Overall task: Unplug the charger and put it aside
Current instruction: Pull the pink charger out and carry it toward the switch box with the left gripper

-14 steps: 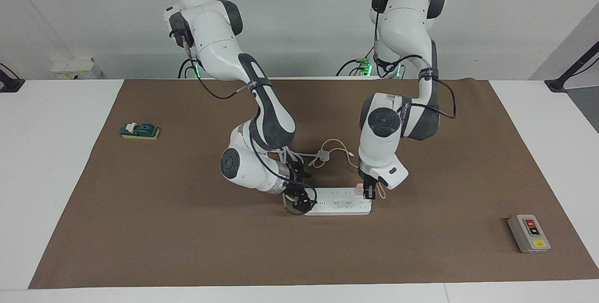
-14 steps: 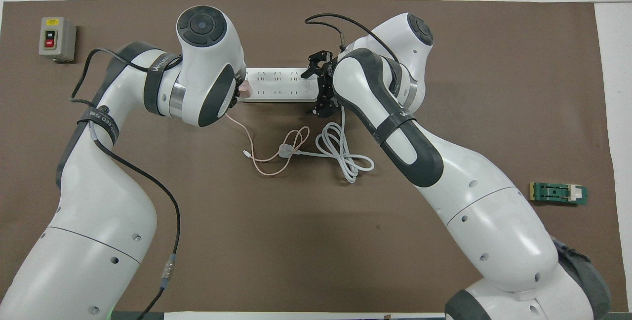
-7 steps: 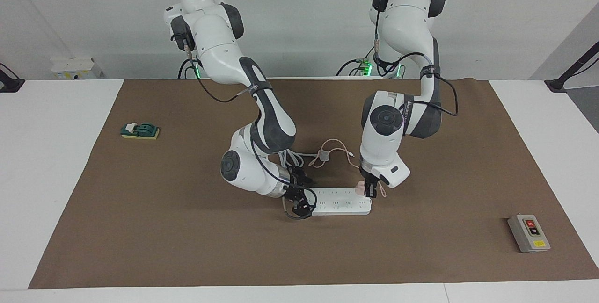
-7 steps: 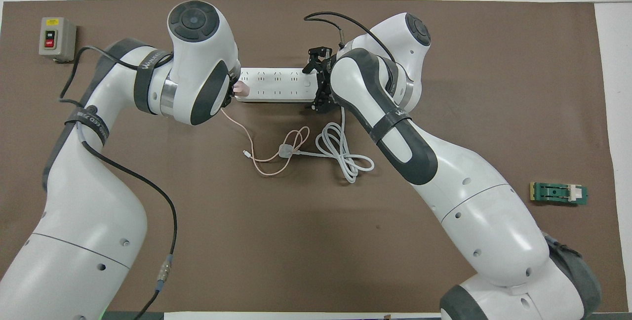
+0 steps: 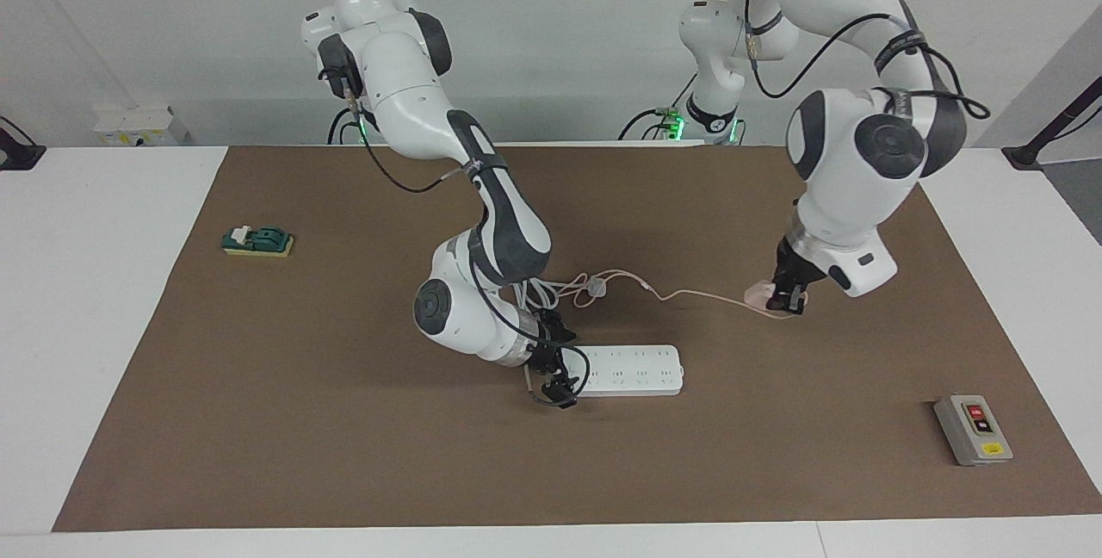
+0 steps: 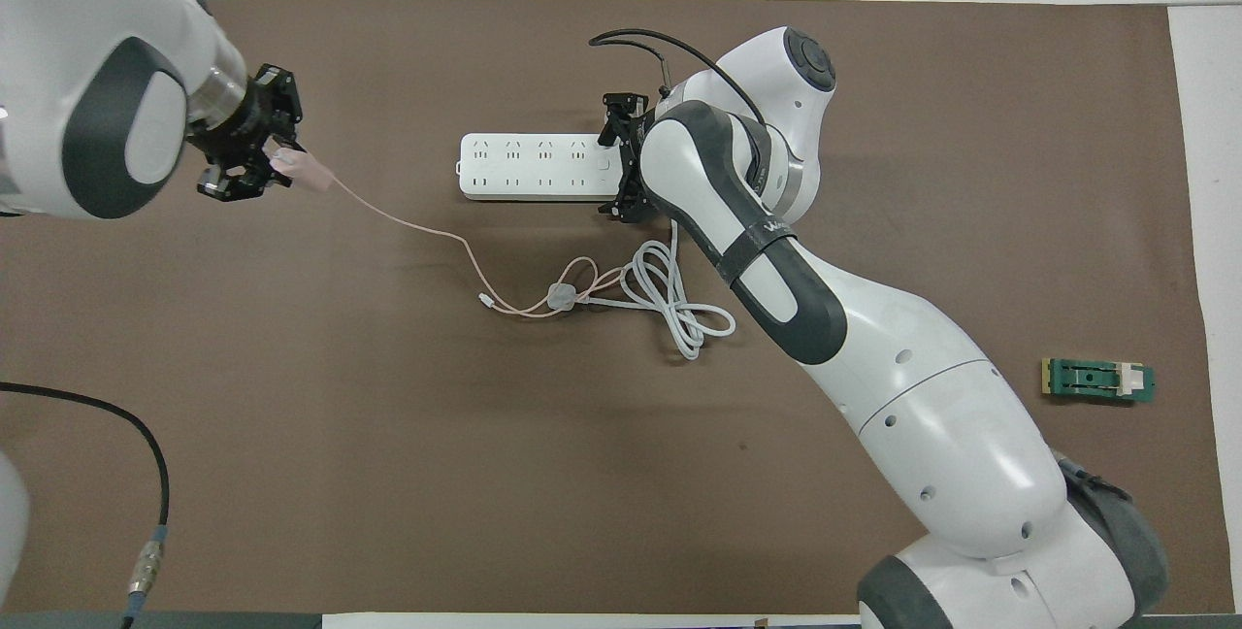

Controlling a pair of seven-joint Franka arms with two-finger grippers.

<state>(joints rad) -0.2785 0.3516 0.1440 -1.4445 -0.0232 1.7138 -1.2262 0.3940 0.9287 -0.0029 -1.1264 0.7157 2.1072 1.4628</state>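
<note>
Left gripper (image 5: pixel 788 300) pinches the small pink charger (image 5: pixel 761 290) high over the mat toward its own end, well clear of the power strip (image 5: pixel 633 369) the right gripper (image 5: pixel 551 377) steadies, fingers unclear; light, rigid, best held by its body, cable (image 5: pixel 697 293) trailing limp.

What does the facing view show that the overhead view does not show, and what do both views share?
Only the facing view shows the grey switch box and both arms' bases. Only the overhead view shows the power strip's sockets from above, all unoccupied where visible. Both show the left gripper shut on the charger, its pink cable trailing to the coil, and the right gripper at the strip's end.
</note>
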